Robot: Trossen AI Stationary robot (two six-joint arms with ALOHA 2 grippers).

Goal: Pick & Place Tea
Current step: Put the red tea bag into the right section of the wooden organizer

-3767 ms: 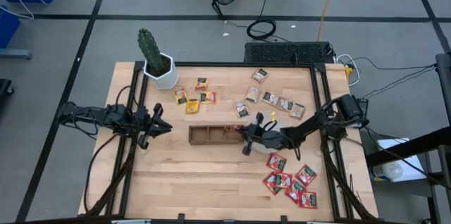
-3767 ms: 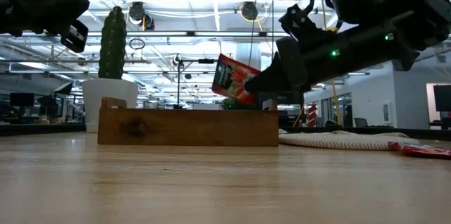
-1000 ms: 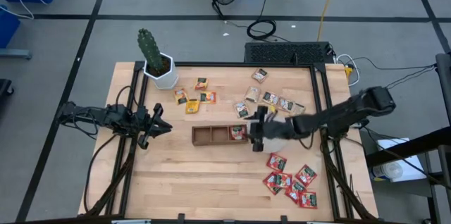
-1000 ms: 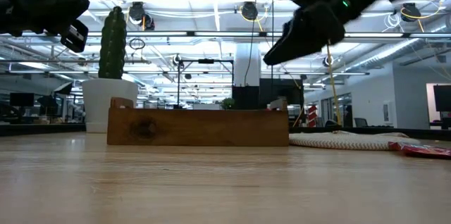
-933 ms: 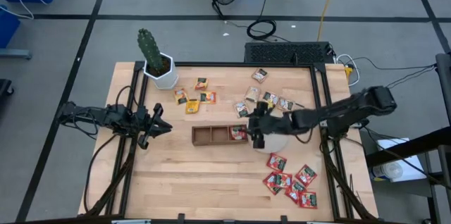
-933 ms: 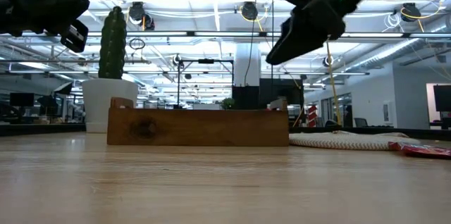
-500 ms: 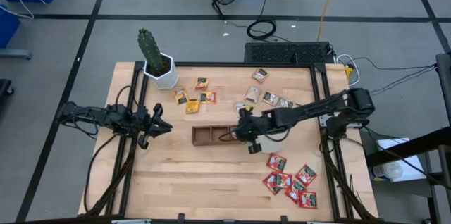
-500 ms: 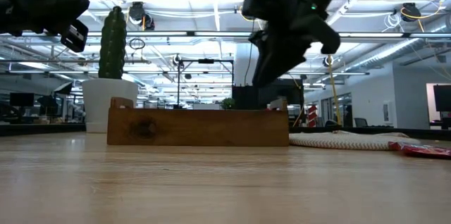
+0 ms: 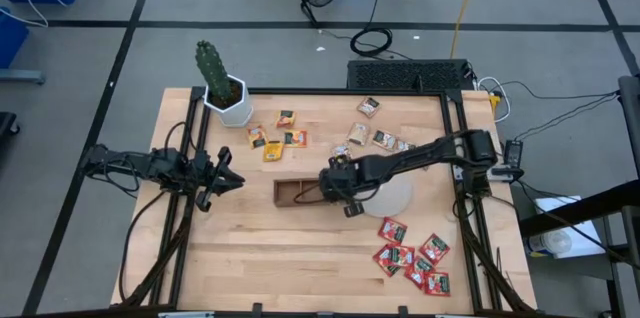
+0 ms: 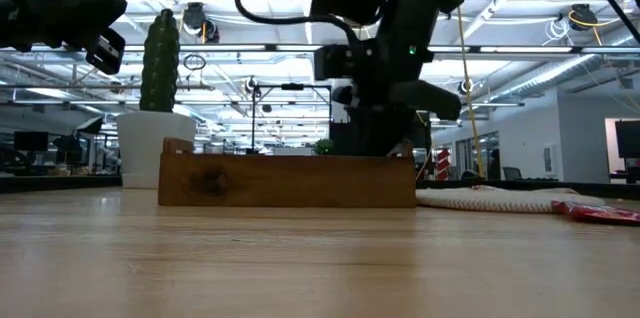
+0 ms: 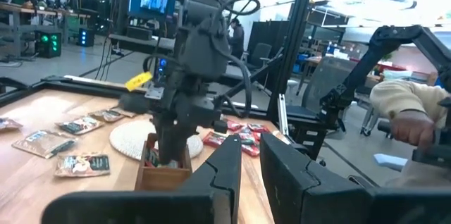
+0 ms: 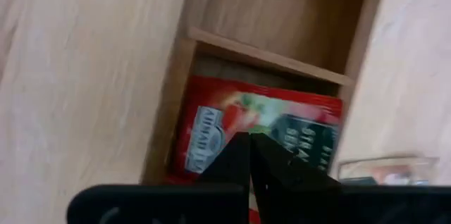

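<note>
The right gripper (image 12: 248, 155), fingers pressed together and empty, hovers over a red tea sachet (image 12: 261, 136) lying in the wooden tray (image 9: 296, 192), while the left gripper (image 9: 226, 180) waits at nine o'clock, nearly closed and empty.

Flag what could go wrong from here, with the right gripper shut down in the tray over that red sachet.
1. The right gripper is shut, pressing on the red sachet in the wooden tray; it may crumple it or drag it out on lifting.
2. Being down inside a compartment, any sideways motion could shove the light tray.
3. The white disc lies right beside the tray; a shoved tray could bump it.
</note>
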